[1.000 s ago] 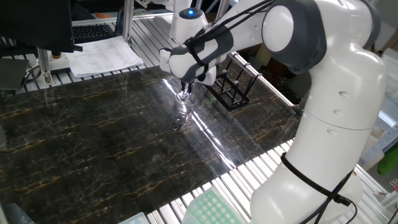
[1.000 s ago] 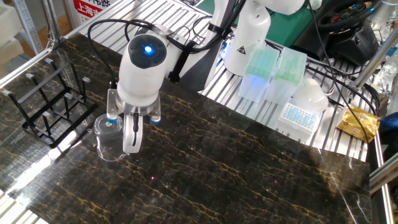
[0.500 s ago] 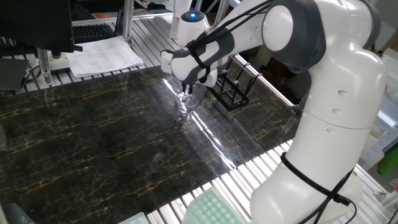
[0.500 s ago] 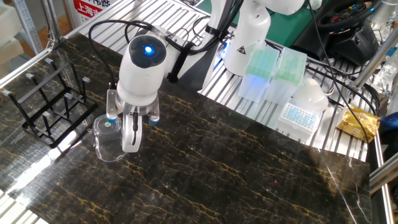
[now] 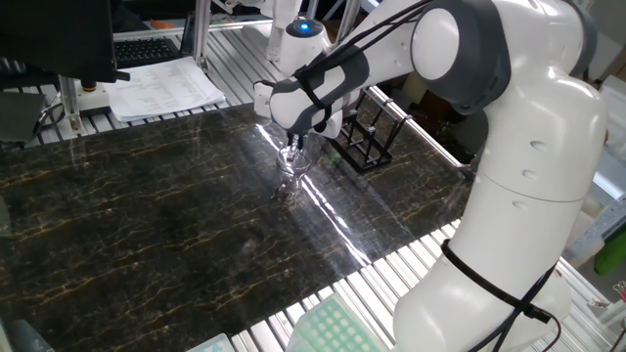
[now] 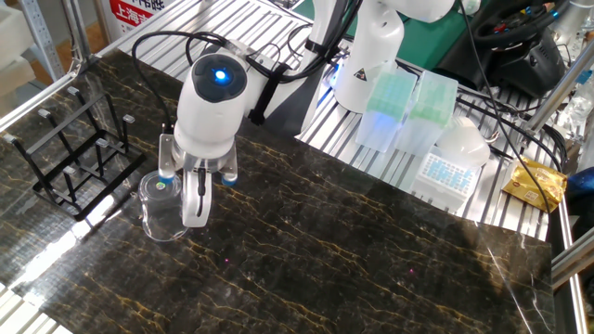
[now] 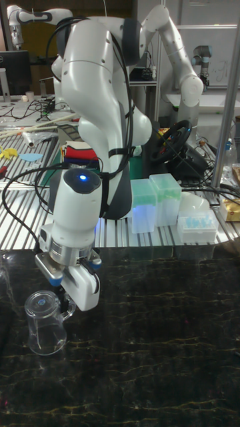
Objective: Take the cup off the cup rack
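Note:
The cup (image 6: 160, 209) is clear glass and stands base-up on the dark marble table (image 6: 353, 260), a little to the right of the cup rack (image 6: 70, 158). My gripper (image 6: 181, 202) comes down from above, shut on the cup's handle. The gripper's white body is at the cup's right side, and the dark fingers are at the handle. In the tall view the cup (image 7: 45, 325) sits at the lower left, with the gripper (image 7: 70, 305) touching its top right. From the opposite side the cup (image 5: 288, 178) is a faint glint under the gripper (image 5: 293, 156), left of the black wire rack (image 5: 362, 137), whose prongs are bare.
Green and white pipette-tip boxes (image 6: 399, 107) and a yellow packet (image 6: 534, 181) lie on the slatted bench behind the table. Papers (image 5: 161, 88) lie at the far corner. The arm's white body (image 5: 533, 196) stands at the right edge. A green tray (image 5: 333, 328) is at the front.
The wrist shifted very slightly. The cup and the gripper's hold on it look the same.

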`<state>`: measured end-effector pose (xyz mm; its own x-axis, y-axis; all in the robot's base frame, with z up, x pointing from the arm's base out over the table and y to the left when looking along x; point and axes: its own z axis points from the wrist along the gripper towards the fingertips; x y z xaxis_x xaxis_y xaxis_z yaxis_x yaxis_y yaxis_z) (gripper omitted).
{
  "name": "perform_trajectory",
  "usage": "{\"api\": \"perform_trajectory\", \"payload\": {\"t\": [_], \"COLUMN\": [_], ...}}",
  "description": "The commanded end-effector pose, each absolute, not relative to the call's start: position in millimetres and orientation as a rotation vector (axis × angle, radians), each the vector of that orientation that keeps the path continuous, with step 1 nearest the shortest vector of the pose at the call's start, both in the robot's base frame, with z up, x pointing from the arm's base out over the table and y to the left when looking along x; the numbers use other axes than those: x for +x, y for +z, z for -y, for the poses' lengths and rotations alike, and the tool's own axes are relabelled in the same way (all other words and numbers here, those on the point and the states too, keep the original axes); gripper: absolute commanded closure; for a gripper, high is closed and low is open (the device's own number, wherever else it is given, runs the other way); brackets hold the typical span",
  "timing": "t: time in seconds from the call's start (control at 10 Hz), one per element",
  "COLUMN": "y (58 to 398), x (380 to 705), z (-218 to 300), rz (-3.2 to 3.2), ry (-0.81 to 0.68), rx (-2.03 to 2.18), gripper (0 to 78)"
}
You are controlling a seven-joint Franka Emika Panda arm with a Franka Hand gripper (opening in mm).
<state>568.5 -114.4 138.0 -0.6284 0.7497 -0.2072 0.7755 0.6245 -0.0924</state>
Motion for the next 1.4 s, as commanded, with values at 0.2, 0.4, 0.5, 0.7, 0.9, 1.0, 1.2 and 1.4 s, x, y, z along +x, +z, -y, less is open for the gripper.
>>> {"api": "perform_trajectory", "payload": {"t": [0.2,0.4,0.5,0.7,0.9,1.0,1.2,1.4], "y": [138.1,137.9,137.8,137.7,137.3,137.0,136.2,135.5], "x": [568.6,568.3,568.2,568.3,568.5,568.5,568.5,568.7], "z": [116.0,116.0,116.0,116.1,116.3,116.3,116.4,116.5], "rz": [-2.722,-2.723,-2.723,-2.731,-2.727,-2.726,-2.723,-2.717], "ry": [-0.254,-0.255,-0.256,-0.261,-0.264,-0.265,-0.267,-0.274], "rx": [1.265,1.265,1.266,1.264,1.269,1.27,1.273,1.28], "gripper": [76.4,76.4,76.4,76.4,76.4,76.4,76.4,76.4]}}
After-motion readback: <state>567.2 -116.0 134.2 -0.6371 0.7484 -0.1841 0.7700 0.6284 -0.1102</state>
